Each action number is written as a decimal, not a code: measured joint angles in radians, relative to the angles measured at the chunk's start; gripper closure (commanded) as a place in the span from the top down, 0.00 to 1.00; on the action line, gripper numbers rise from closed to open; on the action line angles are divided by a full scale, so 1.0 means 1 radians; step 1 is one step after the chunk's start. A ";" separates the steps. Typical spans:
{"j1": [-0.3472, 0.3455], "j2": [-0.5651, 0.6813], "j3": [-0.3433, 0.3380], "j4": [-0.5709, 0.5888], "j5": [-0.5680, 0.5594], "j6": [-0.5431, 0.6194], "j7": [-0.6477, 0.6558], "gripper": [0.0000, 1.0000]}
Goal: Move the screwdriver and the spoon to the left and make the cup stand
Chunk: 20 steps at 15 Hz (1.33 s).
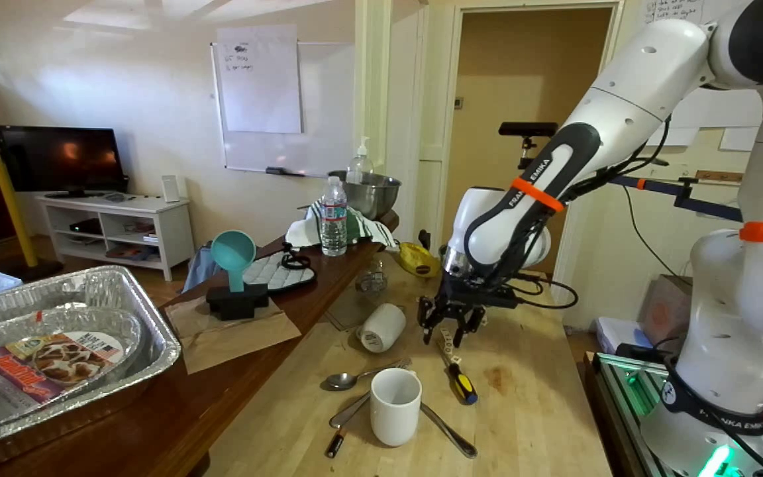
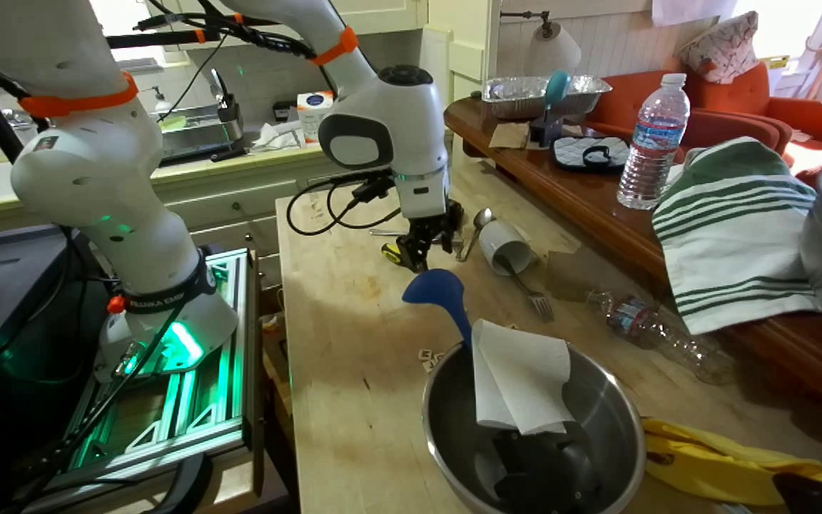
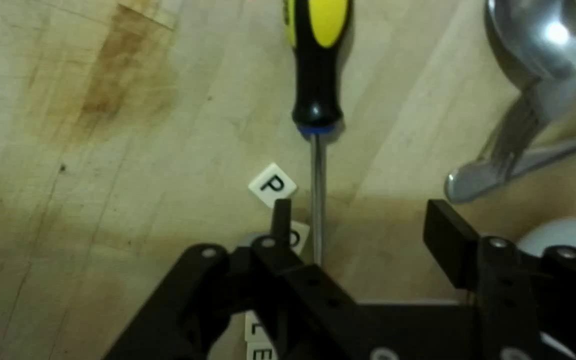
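The screwdriver [image 1: 464, 384] lies on the wooden table, its yellow-and-black handle [image 3: 318, 75] at the top of the wrist view. My gripper [image 1: 443, 340] is open above its shaft. In the wrist view the shaft passes between the open fingers [image 3: 360, 225], close to the left one; they do not grip it. The spoon [image 1: 342, 380] lies beside other utensils; its bowl [image 3: 543, 35] is at the wrist view's upper right. The small white cup [image 1: 385, 328] lies on its side. In an exterior view a fork [image 2: 539, 307] reaches into the mouth of the cup [image 2: 505, 246].
A taller white mug [image 1: 396, 404] stands among several metal utensils. Letter tiles [image 3: 273, 185] lie by the screwdriver shaft. A steel bowl [image 2: 628, 421] holding a blue ladle [image 2: 436, 289], a lying plastic bottle [image 2: 653, 332] and a yellow banana-like item [image 2: 725, 460] are on the table. A raised wooden ledge [image 2: 582, 193] borders it.
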 measured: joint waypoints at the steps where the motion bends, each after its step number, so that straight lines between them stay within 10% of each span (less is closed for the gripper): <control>1: -0.013 -0.002 -0.008 0.022 0.037 -0.012 0.000 0.99; 20: -0.112 0.228 -0.047 0.349 0.320 -0.065 0.020 0.65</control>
